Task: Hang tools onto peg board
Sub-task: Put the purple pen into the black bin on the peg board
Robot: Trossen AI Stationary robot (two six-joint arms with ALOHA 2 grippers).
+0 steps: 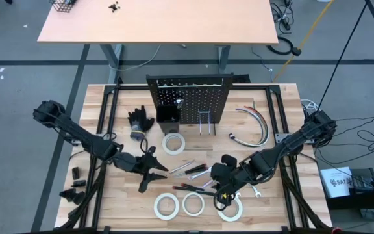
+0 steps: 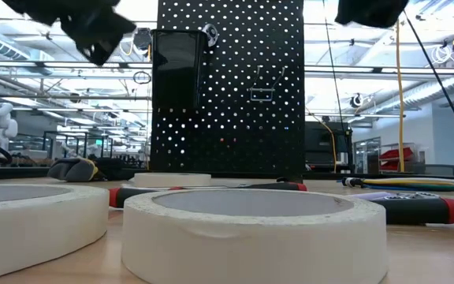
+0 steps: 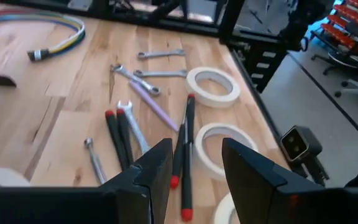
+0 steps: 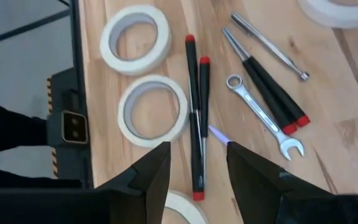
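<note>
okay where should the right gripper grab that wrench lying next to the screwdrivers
Grip the wrench mid-shank, coming straight down from above with the fingers across its narrow width. It lies flat on the table, and the shank is bare on the side away from the black screwdrivers.

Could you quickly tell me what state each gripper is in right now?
Left gripper: open, holding nothing, above the screwdrivers.
Right gripper: open, empty, over the screwdrivers.

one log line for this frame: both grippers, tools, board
left gripper: open, empty, over the screwdrivers | right gripper: open, empty, over them too | tape rolls: on table | peg board: no tools hung
</note>
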